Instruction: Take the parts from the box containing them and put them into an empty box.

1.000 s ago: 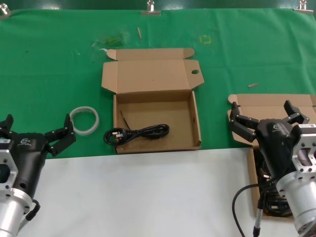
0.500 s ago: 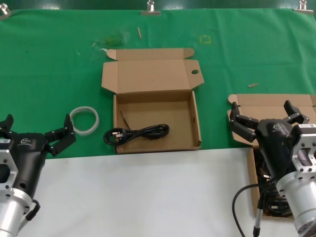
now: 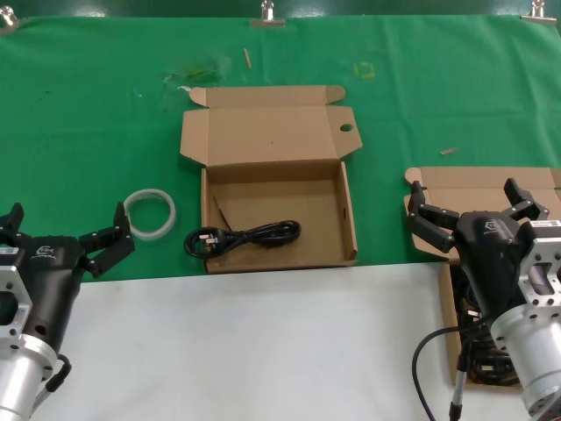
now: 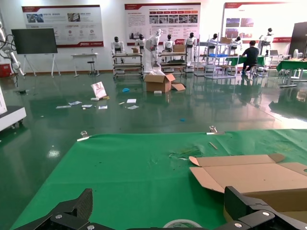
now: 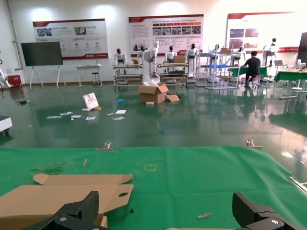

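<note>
no visible change, arms, boxes, cords all as before

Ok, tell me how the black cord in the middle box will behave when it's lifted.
Probably floppy: the cord lies as a loosely bundled thin cable. It will likely hang plug-heavy, since the chunky plug sits at one end, over the box wall. The bundle may loosen if gripped by one strand.

The middle box [image 3: 279,213] is open on top, so a gripper can come straight down into it. One black cord [image 3: 241,238] lies near its front wall, and the back part of the floor is bare. Its lid [image 3: 267,132] lies flat behind. A white ring [image 3: 150,213] sits just left of it
</note>
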Available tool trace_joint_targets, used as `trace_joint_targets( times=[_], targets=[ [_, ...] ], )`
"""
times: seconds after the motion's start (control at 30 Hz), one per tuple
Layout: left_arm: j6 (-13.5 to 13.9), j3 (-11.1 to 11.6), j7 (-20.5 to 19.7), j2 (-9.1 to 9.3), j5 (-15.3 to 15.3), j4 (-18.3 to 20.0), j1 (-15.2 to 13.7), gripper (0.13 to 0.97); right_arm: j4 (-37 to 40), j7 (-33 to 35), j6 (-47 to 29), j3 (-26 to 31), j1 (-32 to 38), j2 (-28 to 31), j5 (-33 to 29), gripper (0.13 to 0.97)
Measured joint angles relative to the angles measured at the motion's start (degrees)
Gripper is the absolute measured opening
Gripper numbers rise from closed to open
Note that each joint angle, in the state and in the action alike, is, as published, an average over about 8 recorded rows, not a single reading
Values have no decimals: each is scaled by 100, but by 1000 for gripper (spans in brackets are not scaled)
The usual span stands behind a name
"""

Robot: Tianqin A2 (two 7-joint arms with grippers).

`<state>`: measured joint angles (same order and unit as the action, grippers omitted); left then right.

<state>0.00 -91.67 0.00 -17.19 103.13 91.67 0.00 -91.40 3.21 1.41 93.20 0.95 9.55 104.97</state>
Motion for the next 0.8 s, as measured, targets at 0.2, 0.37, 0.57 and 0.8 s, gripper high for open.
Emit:
trace_joint_targets(
  times=[0.2, 0.37, 0.57, 0.8],
  targets=[
    [0, 0, 0, 0, 0, 0, 0, 966, 0, 0, 0, 0, 0, 0, 0, 966],
    [0, 0, 0, 0, 0, 0, 0, 966, 0, 0, 0, 0, 0, 0, 0, 966],
    [0, 0, 0, 0, 0, 0, 0, 966, 0, 0, 0, 0, 0, 0, 0, 966],
    [0, 0, 0, 0, 0, 0, 0, 966, 0, 0, 0, 0, 0, 0, 0, 966]
  ],
)
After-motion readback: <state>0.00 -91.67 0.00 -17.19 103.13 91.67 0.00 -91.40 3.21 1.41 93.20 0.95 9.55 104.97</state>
